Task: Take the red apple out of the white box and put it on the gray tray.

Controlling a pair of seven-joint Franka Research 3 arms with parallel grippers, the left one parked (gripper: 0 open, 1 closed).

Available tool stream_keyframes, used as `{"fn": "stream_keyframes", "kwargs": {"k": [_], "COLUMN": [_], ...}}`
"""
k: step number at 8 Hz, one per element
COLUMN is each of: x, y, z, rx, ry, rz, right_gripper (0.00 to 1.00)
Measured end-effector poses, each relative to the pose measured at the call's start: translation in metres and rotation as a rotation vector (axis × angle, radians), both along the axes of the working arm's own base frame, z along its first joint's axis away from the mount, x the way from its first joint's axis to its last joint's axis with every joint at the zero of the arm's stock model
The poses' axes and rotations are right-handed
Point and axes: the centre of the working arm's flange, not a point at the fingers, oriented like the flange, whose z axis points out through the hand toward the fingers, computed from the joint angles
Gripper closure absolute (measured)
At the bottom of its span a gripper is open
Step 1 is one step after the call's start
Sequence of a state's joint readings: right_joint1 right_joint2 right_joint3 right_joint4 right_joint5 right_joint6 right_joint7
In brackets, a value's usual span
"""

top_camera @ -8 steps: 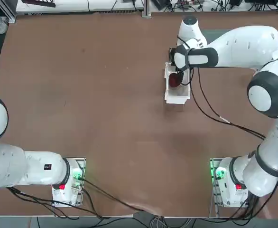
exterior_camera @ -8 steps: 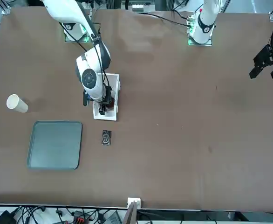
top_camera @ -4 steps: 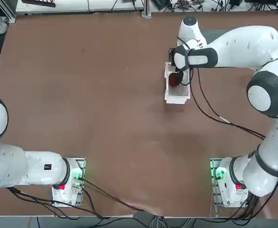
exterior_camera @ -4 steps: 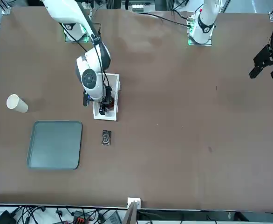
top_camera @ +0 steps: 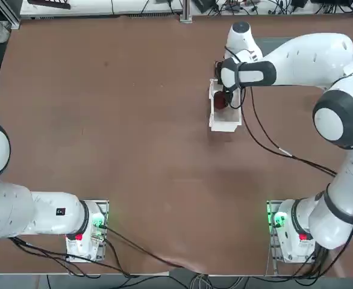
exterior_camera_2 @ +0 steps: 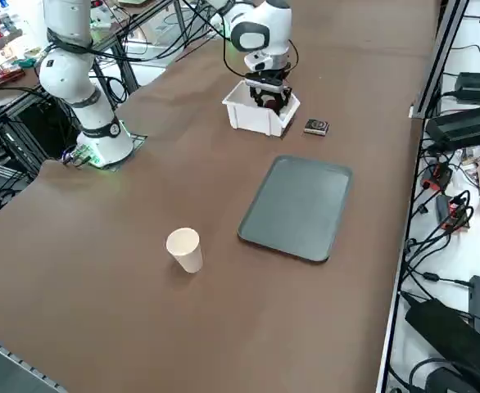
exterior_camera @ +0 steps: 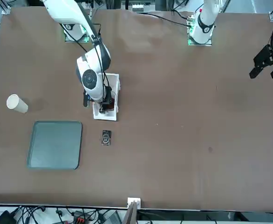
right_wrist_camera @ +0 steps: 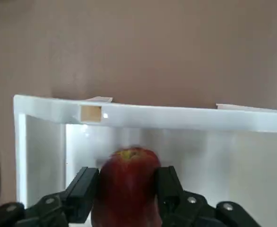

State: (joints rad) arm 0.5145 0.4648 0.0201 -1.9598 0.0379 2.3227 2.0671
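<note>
— While it sits inside the white box [right_wrist_camera: 143, 118], where is the red apple [right_wrist_camera: 128, 182] against the fingers [right_wrist_camera: 84, 189]?

— Squarely between them: one dark pad presses each flank. The right gripper [right_wrist_camera: 128, 191] is closed around the fruit, reaching down into the box [exterior_camera_2: 260, 115].

— And what lies around it?

— On the brown bench [exterior_camera: 183, 116], a small black object [exterior_camera: 106, 137] lies just beside the box's end. The gray tray [exterior_camera: 55, 144] lies near, apart from the box, and a white paper cup [exterior_camera: 16, 103] stands upright beyond the tray.
</note>
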Motion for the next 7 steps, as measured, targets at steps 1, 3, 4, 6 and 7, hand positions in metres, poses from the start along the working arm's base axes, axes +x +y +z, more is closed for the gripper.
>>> {"fn": "stream_keyframes", "kwargs": {"k": [1,3,4,6,7], "x": [0.000,0.001,0.003,0.008,0.008], "y": [0.000,-0.001,-0.002,-0.008,-0.010], "z": [0.000,0.001,0.005,0.027,0.042], "rx": [0.000,0.001,0.005,0.013,0.015], "ry": [0.000,-0.004,-0.011,-0.024,-0.025], "rz": [0.001,0.004,0.013,0.039,0.048], "right_gripper": [0.31,0.31,0.31,0.31,0.31]}}
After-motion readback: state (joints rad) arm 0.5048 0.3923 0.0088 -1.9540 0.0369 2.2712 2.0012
